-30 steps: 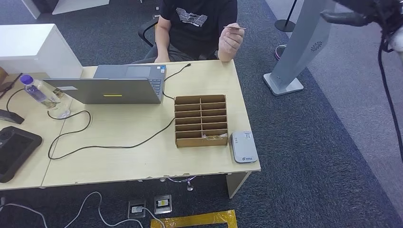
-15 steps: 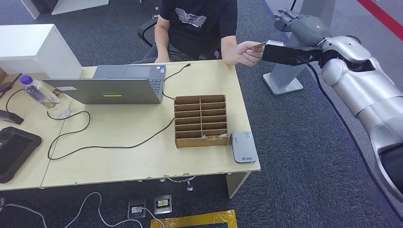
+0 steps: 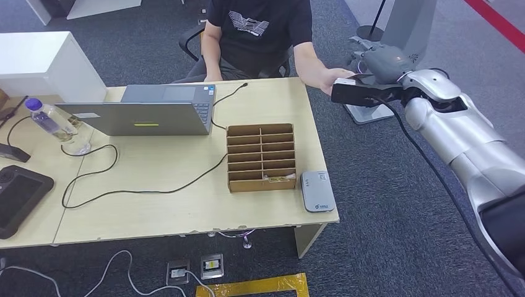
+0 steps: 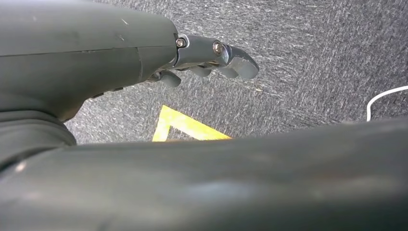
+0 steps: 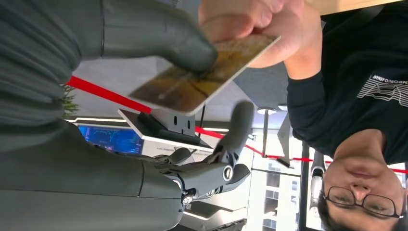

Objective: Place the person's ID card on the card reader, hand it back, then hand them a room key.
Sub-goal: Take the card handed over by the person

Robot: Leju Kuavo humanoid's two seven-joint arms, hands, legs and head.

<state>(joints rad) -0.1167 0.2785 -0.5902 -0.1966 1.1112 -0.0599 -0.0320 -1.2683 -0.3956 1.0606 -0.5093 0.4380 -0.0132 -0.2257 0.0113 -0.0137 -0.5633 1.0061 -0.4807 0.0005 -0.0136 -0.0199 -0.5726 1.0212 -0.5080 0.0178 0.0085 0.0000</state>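
The right hand (image 3: 379, 62) has dropped toward 7 o'clock, meeting the person's hand (image 3: 330, 78); its thumb now touches the ID card (image 5: 204, 77).

Right arm (image 3: 461, 133): silver shell in rounded segments, dark seams between them; black cable runs along its length toward the wrist. Black box-shaped block at the wrist. Right hand (image 3: 377, 62): smooth dark grey back, darker fingers (image 5: 238, 127); thick grey thumb (image 5: 159, 33); grey ribbed cover behind the thumb. Round silver screw heads at the bases of the fingers. Left hand (image 4: 144, 53): same dark grey shell, two bright screw heads at a finger's base and middle joint, tips rounded and lighter grey. Person (image 3: 257, 34): black short-sleeved T-shirt, white line-pattern print on chest; dark-rimmed glasses
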